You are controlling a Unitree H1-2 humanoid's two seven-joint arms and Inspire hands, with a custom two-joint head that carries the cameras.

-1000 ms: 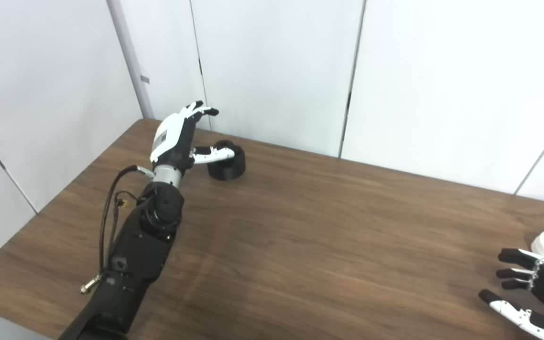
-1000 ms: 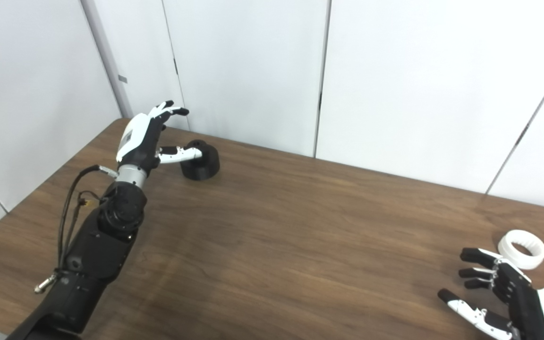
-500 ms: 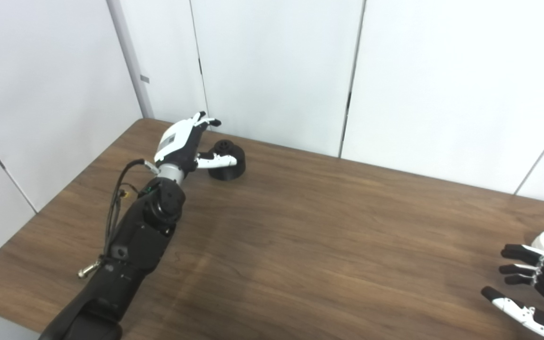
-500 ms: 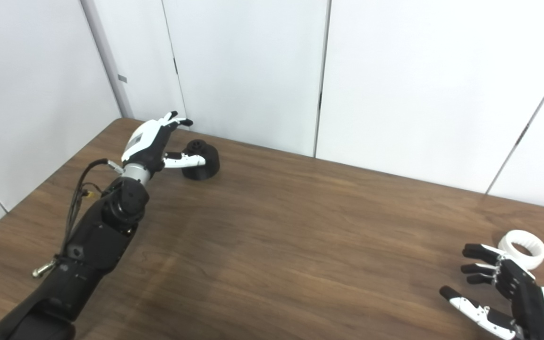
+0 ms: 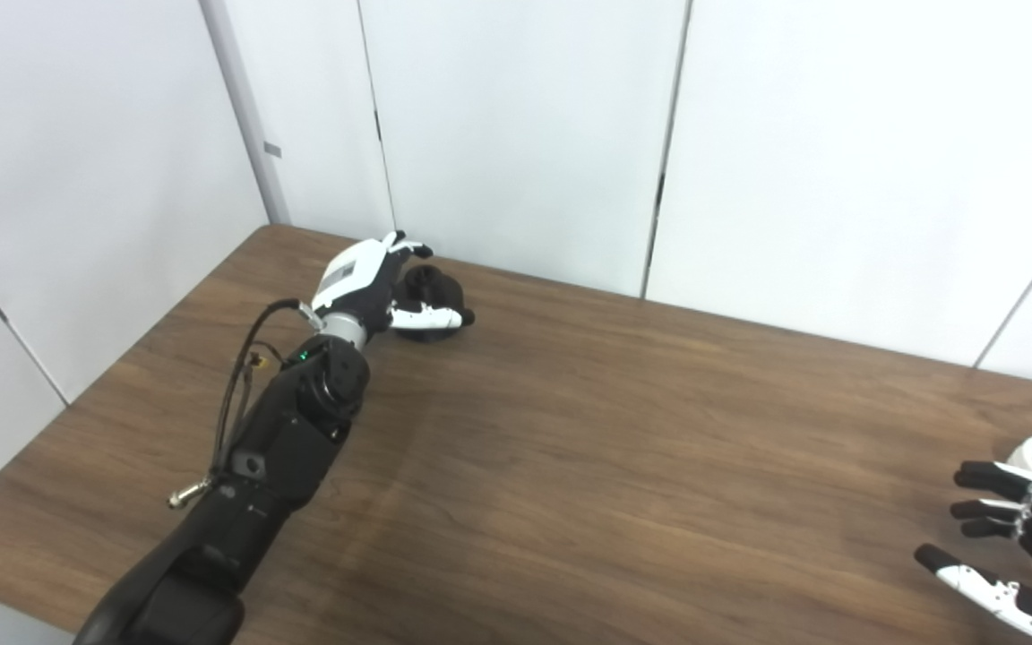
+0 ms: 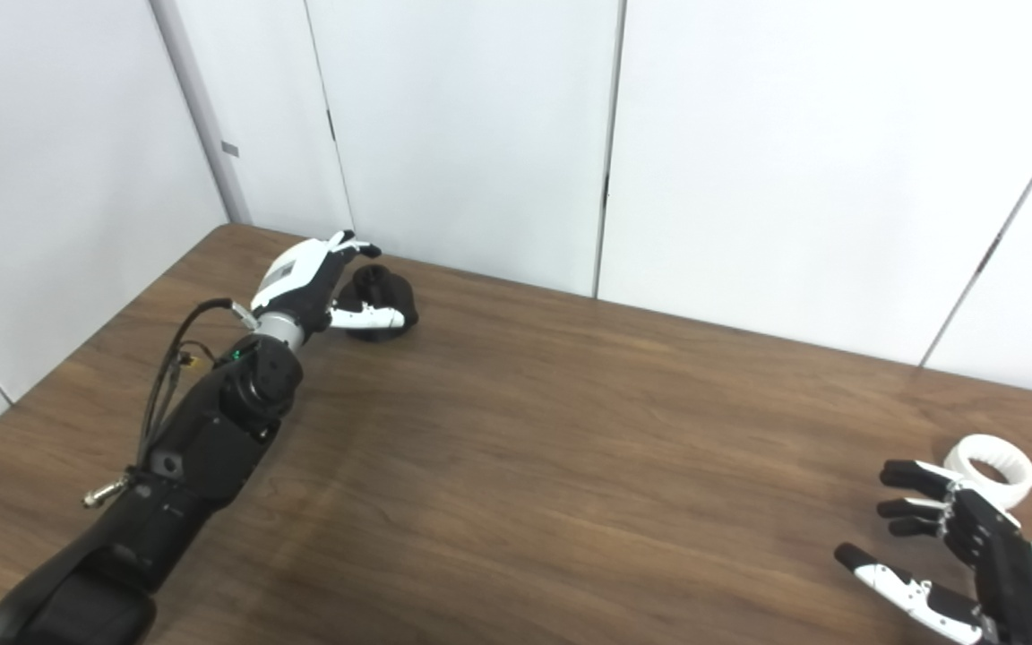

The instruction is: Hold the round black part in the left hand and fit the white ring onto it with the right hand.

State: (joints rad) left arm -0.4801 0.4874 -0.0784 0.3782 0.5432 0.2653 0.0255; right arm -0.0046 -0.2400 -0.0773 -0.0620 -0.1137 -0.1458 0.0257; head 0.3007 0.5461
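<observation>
You had the left hand (image 5: 371,285) stretched out to the far left corner of the brown wood-grain table (image 5: 588,466), right at the round black plastic part (image 5: 431,291). The white thumb lay across the near side of that part and the fingers (image 5: 408,246) curved over its far side, so the hand cupped it; whether the grip had actually closed on it could not be told. The part sat on the tabletop close to the white panelled wall (image 5: 525,134).

Your right hand (image 6: 964,555) hovered at the near right edge of the table, fingers spread apart and holding nothing. The white ribbed plastic ring (image 6: 989,457) lay flat on the table just beyond its black fingertips (image 6: 901,473), close by but not grasped. The ring and the black part were well apart, on opposite sides of the table.
</observation>
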